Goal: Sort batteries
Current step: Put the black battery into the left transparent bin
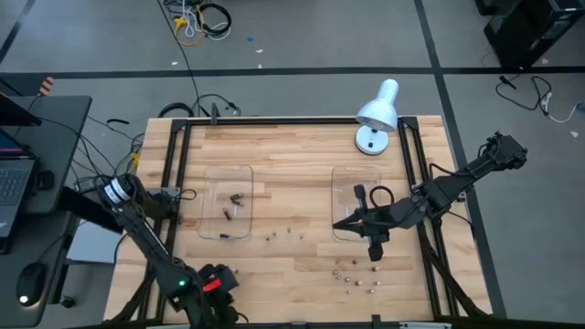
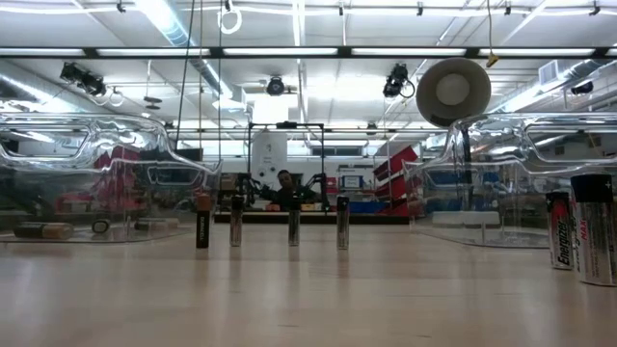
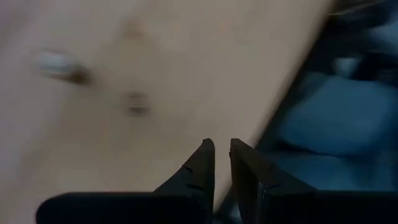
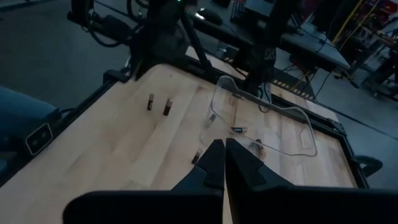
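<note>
Small batteries stand on end on the wooden table: a short row (image 1: 288, 232) between the two clear trays' near ends, and a cluster (image 1: 355, 276) toward the near edge. In the low view the row (image 2: 294, 229) stands mid-table and two batteries (image 2: 578, 231) loom close on the right. A few dark batteries (image 1: 233, 203) lie in the left tray (image 1: 212, 174). My right gripper (image 1: 343, 222) hovers shut over the right tray's (image 1: 345, 174) near-left corner; its fingers (image 4: 222, 149) hold nothing. My left gripper (image 1: 215, 279) moves at the near edge, its fingers (image 3: 222, 152) together.
A white desk lamp (image 1: 377, 114) stands at the far edge, beside the right tray. Black frame rails (image 1: 174, 183) run along the table's left and right sides. Two batteries (image 4: 158, 104) stand near the left arm. Wood lies between the trays.
</note>
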Controlling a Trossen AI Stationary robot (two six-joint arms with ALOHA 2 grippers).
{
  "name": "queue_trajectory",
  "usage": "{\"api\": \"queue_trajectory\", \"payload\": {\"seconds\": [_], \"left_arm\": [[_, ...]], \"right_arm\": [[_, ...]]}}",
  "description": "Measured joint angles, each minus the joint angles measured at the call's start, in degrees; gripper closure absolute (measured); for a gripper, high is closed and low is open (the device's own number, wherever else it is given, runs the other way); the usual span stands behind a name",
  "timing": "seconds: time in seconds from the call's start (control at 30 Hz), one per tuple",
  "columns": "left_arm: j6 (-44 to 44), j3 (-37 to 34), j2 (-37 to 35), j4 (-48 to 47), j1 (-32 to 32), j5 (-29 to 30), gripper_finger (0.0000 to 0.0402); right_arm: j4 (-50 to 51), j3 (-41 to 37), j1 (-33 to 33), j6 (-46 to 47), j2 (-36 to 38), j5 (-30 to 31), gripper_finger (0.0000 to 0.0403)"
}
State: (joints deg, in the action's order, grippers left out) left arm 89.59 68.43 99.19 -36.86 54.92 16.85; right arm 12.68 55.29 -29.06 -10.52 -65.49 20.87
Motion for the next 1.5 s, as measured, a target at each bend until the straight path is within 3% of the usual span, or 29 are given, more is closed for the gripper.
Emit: {"api": "queue_trajectory", "payload": {"seconds": [0.2, 0.43, 0.97, 1.13, 1.5], "left_arm": [[-4.1, 0.8, 0.3, -3.2, 0.1, 0.5, 0.0360], [-11.8, 0.8, 0.3, -4.3, 0.2, 6.0, 0.0360], [-13.7, 0.7, 0.3, -7.9, 0.2, 6.2, 0.0360], [-19.4, 0.7, 0.3, -7.6, 0.2, 7.0, 0.0358], [-20.6, 0.7, 0.9, -7.7, 0.2, 7.5, 0.0285]], "right_arm": [[1.2, 0.0, 0.0, 0.2, 0.0, 0.0, 0.0400], [1.2, 0.0, 0.0, 0.3, 0.0, 0.0, 0.0400], [1.2, 0.0, 0.0, 0.3, 0.0, -0.1, 0.0400], [1.2, 0.0, 0.0, 0.3, 0.0, -0.1, 0.0400], [1.3, 0.0, 0.0, 0.3, 0.0, -0.1, 0.0400]]}}
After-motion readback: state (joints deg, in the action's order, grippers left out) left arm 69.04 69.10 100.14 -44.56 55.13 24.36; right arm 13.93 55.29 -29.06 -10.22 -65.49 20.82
